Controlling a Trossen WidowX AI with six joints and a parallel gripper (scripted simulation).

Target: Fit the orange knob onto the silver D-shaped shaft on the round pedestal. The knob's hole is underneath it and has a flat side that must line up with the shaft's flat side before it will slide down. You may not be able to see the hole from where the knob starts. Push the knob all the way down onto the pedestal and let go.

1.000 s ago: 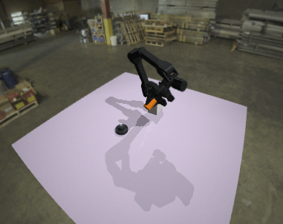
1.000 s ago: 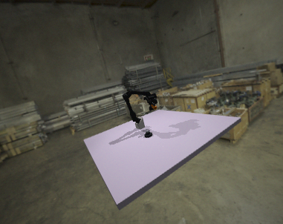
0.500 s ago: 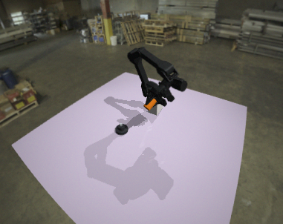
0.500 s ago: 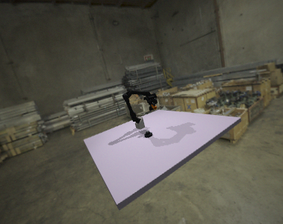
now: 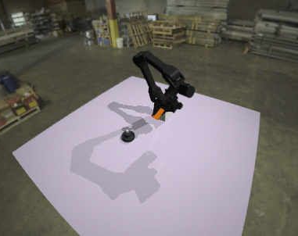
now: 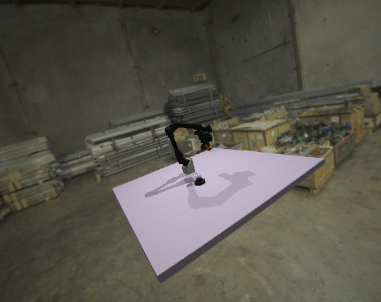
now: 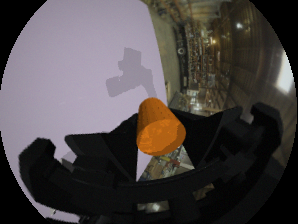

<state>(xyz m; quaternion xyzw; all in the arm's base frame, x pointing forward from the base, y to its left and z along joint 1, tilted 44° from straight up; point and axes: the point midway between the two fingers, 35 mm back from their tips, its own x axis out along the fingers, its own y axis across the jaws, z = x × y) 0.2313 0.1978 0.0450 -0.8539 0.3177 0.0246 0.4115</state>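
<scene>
A pale lilac tabletop (image 5: 202, 164) (image 6: 189, 232) (image 7: 55, 65) bearing a dark round pedestal (image 5: 127, 137) (image 6: 200, 181) and, seemingly, the arm's pale base (image 5: 168, 116) (image 6: 188, 167).

Can't read any words or nos. A sm. sign (image 6: 200, 77) w/ red marks is on the wall (image 6: 159, 55), up past the worktop's (image 6: 209, 210) far corner, too fuzzy to read.

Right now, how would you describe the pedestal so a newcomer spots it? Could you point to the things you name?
Find the pale lilac table top (image 5: 210, 164) (image 6: 189, 225). On it, the pedestal (image 5: 127, 137) (image 6: 200, 181) is the low, round black piece beside the arm's shadow. Unlike the raised arm, it has a short silver shaft (image 5: 127, 131) on top.
</scene>
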